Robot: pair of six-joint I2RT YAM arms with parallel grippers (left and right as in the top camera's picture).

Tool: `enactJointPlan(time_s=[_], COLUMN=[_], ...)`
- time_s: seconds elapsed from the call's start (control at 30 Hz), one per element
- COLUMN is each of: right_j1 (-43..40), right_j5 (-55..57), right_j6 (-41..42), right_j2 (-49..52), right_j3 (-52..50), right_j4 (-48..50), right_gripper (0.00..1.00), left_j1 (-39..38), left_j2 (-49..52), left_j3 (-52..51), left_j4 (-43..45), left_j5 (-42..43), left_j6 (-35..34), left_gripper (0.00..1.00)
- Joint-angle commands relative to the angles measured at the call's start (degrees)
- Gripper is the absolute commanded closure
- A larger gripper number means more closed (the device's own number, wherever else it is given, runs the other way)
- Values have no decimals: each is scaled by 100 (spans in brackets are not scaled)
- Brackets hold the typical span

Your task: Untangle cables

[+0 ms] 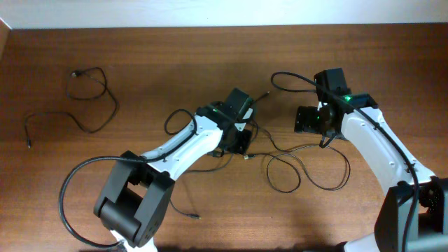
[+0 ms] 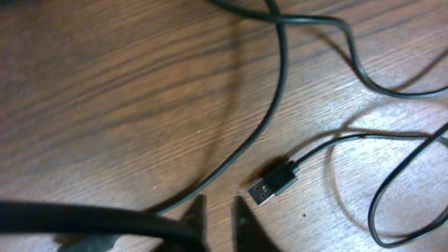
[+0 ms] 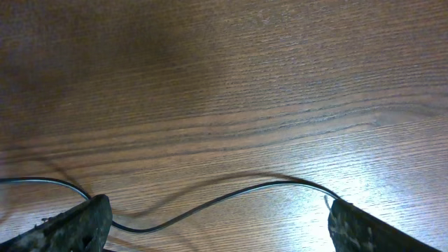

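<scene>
Several thin black cables (image 1: 301,166) lie looped over each other on the wooden table between my arms. My left gripper (image 1: 238,143) hovers at their left end. In the left wrist view its fingertips (image 2: 218,210) stand a narrow gap apart with only wood between them. A USB plug (image 2: 269,185) lies just to their right and a cable (image 2: 276,98) curves past on the left. My right gripper (image 1: 309,119) is wide open (image 3: 218,208) low over the table. One thin cable (image 3: 231,194) runs on the wood between its fingers, untouched.
A separate thin cable (image 1: 94,98) lies looped at the far left of the table. Another thin cord end (image 1: 185,210) lies near the front by the left arm. A cable loop (image 1: 290,77) sits behind the right gripper. A thick blurred arm cable (image 2: 84,217) crosses the left wrist view.
</scene>
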Motion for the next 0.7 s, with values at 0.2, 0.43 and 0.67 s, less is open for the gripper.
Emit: enactJointPlan(time_s=[0.2, 0.43, 0.67], right_j1=[-15, -15, -15], right_j5=[70, 70, 70], right_j6=[66, 66, 66], right_j2=[44, 44, 44], right_j3=[2, 2, 2], right_j4=[-11, -11, -11], right_gripper=[2, 1, 1], left_j1=[-374, -588, -581], left_j2=[205, 658, 979], left_j3=[59, 59, 61], left_j4=[361, 667, 879], left_j5=[-393, -715, -1412], left_j6=[374, 374, 372], left_gripper=[28, 23, 59])
